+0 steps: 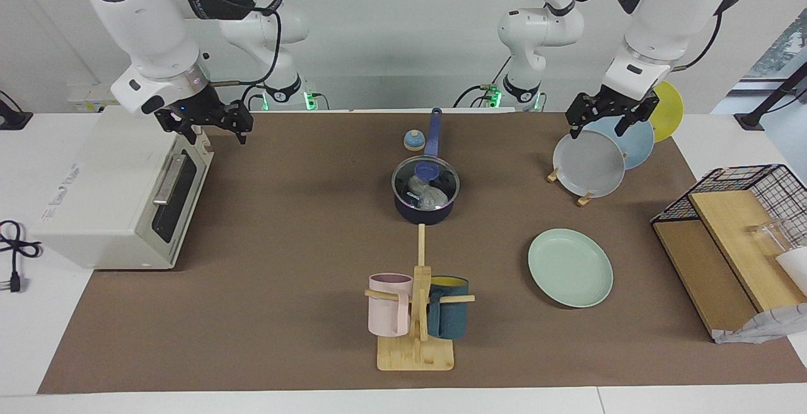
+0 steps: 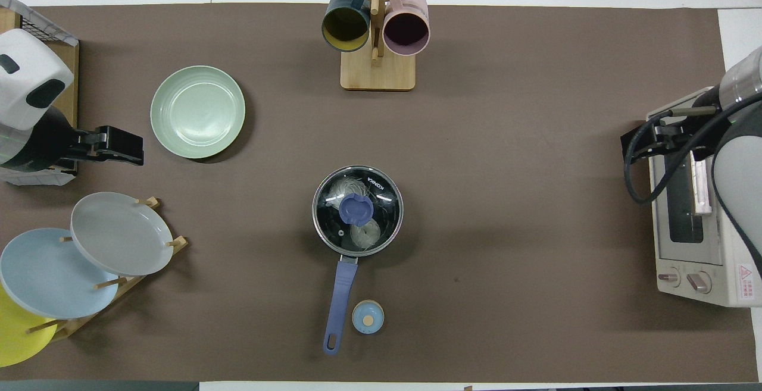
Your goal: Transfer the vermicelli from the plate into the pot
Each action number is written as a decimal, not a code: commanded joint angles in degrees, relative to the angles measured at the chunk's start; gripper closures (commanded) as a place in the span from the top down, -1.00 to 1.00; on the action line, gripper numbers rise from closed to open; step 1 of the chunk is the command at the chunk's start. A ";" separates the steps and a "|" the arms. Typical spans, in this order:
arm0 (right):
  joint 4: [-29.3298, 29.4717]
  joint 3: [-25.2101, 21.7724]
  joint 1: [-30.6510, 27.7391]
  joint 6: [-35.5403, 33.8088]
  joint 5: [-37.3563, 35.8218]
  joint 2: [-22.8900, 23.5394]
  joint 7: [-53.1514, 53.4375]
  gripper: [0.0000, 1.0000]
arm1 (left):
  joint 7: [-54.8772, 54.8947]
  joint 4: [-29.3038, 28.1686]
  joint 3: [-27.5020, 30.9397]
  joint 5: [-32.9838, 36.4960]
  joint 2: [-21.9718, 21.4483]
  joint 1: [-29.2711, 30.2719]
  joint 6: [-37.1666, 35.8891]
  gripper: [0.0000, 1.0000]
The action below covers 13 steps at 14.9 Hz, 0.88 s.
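Both hands are hanging released and holding nothing: the left hand (image 1: 602, 118) is hovering over the rack of plates (image 1: 589, 163), the right hand (image 1: 208, 121) over the toaster oven (image 1: 120, 193). The vermicelli (image 2: 357, 212), two pale nests of thin translucent strands, are lying inside the pot (image 2: 358, 210), a dark navy saucepan under a glass lid (image 2: 356, 208), its long handle pointing toward the robots. The plate (image 2: 197, 111), smooth mint-green with a shallow rim, is sitting bare on the desk (image 2: 506, 230), closest to the left hand. The transfer is looking complete.
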 commanded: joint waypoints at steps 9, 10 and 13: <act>-1.24 1.28 -3.48 3.23 -0.50 -1.77 -2.69 1.00 | -1.29 0.87 1.22 -3.94 -0.97 -0.48 -3.75 1.00; -0.63 1.28 -3.48 3.23 -0.41 -1.42 -2.69 1.00 | -1.20 0.87 1.13 -4.21 -0.88 -0.30 -3.14 1.00; -0.45 1.54 -4.18 2.70 -0.41 -1.33 -2.69 1.00 | -1.12 0.78 1.13 -3.95 -0.88 -0.21 -3.13 1.00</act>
